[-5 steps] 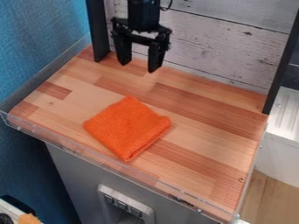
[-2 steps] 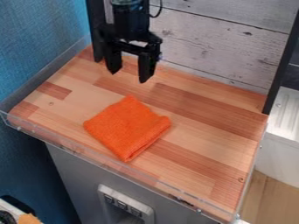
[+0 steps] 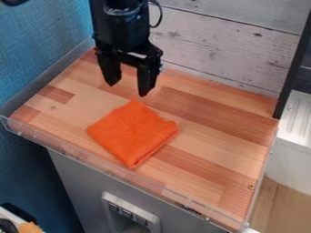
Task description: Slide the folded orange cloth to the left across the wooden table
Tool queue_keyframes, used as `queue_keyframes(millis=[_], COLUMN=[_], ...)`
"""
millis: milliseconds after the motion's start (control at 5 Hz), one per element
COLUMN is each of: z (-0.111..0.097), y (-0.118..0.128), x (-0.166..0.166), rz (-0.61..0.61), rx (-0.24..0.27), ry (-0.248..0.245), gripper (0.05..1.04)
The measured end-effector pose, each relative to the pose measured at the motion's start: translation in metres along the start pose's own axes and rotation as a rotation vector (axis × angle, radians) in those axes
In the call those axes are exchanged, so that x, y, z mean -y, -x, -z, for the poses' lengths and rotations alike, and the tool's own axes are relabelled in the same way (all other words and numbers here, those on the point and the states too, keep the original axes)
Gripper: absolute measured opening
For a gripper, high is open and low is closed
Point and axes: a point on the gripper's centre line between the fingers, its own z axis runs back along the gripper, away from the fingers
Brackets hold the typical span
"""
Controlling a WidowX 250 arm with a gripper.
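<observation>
The black gripper (image 3: 127,90) hangs above the back left part of the wooden work surface, its two fingers apart with nothing between them. Just in front of it, a folded orange cloth (image 3: 132,133) lies flat on the wood, left of the middle. The fingertips appear over the area just behind the cloth's back corner and do not touch it.
A clear low rim (image 3: 109,169) edges the front of the wooden surface (image 3: 213,132). Behind stands a whitewashed plank wall (image 3: 231,45), with a black post (image 3: 294,63) at the back right. A blue wall (image 3: 36,50) borders the left side.
The gripper has come forward toward the cloth, shifting a little left, with its fingers still apart. The cloth lies where it was.
</observation>
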Motion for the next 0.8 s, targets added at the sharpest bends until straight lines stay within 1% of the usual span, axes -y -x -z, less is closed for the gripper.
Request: queue_keyframes(millis=[200,400,600,800], z=[0.004,0.007,0.022,0.037], y=[0.003,-0.001,-0.001,-0.002], x=[0.001,0.007,0.012,0.018], rz=[-0.002,0.001,-0.003,-0.001], rx=[0.0,0.005,-0.021,-0.055], ry=[-0.002,-0.006,-0.008,-0.003], gripper=[0.675,0.37,0.154,0.066])
